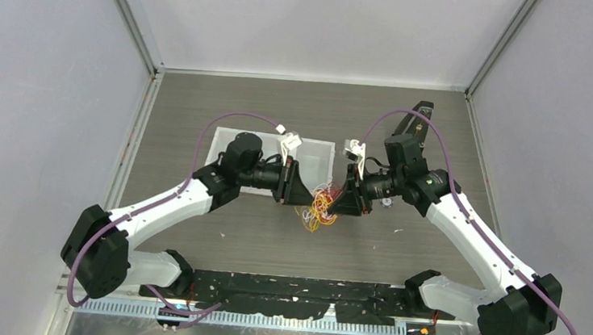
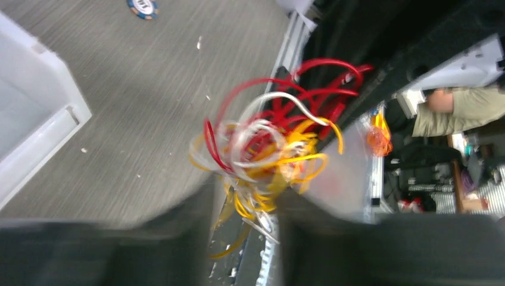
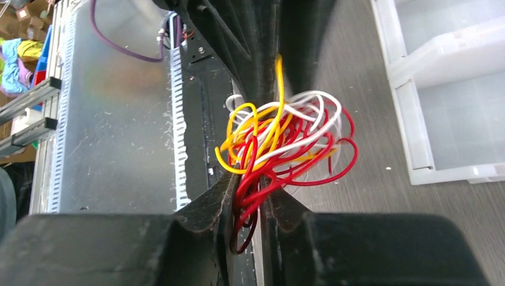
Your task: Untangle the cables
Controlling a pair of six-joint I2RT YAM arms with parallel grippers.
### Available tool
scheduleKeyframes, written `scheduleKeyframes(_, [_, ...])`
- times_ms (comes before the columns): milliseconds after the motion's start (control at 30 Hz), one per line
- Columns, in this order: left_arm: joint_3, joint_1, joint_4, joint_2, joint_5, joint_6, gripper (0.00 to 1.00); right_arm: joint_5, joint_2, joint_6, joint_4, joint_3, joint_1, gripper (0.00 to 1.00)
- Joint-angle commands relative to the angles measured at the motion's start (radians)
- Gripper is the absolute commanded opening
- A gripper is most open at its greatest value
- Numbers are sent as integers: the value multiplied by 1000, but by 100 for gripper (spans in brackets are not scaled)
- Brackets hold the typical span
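Robot lab — grey-walled test cell (image 1: pixel 42 72), alu. frame post (image 1: pixel 132 19), clutter (image 2: pixel 452 173) outside.

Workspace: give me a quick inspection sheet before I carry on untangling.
Surface: grey table, scattered white specks.
Job's things: red, white and yellow cables, one tangled bundle between the claws.
Clutter: white bin by the left arm; blue-and-white disc.
Claws: left claw open, strands hanging in the gap; right claw pinching red strands.
Cables: purple hoses arch over both arms, off the bundle.
Surroundings: grey walls; a person beyond the table.
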Motion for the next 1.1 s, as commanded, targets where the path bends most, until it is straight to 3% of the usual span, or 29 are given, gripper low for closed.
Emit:
scheduleKeyframes(0, [-17, -11, 244, -3, 73, -108, 2, 7, -2, -40, 11, 25, 8, 28])
scheduleKeyframes(133, [-78, 3, 244, -67, 111, -49, 0, -66, 4, -17, -56, 43, -65, 48])
scheduleKeyframes(233, [-110, 6, 175, -134, 88, 63, 0, -125, 16, -4, -101, 55, -160, 52])
scheduleKeyframes(267, [-121, 6, 172, -145, 77, 74, 0, -134, 22, -1, -103, 56, -180, 49])
scheduleKeyframes(333, [-124, 6, 160, -147, 78, 93, 0, -155, 30, 30, -55, 52, -187, 30])
scheduleKeyframes(367, [-121, 5, 157, -143, 77, 92, 0, -159, 31, 69, -32, 43, -187, 14])
scheduleKeyframes(467, [-111, 10, 160, -143, 72, 84, 0, -117, 35, 89, 2, 36, -189, 6])
scheduleKeyframes(533, [-114, 12, 164, -146, 72, 81, 0, -82, 41, 69, -23, 33, -190, 18])
scheduleKeyframes(567, [-114, 12, 167, -145, 74, 80, 0, -80, 46, 54, -28, 27, -189, 40])
scheduleKeyframes(633, [-115, 11, 182, -146, 86, 71, 0, -68, 49, 59, -9, 2, -175, 66])
scheduleKeyframes(700, [-108, 11, 197, -147, 103, 56, 0, -50, 49, 63, 48, -44, -147, 78])
scheduleKeyframes(900, [-78, 12, 202, -157, 101, 33, 0, -43, 109, 166, 245, -161, -5, 82])
scheduleKeyframes(1067, [-65, 14, 221, -165, 99, 3, 0, -3, 207, 344, 525, -211, 77, 81])
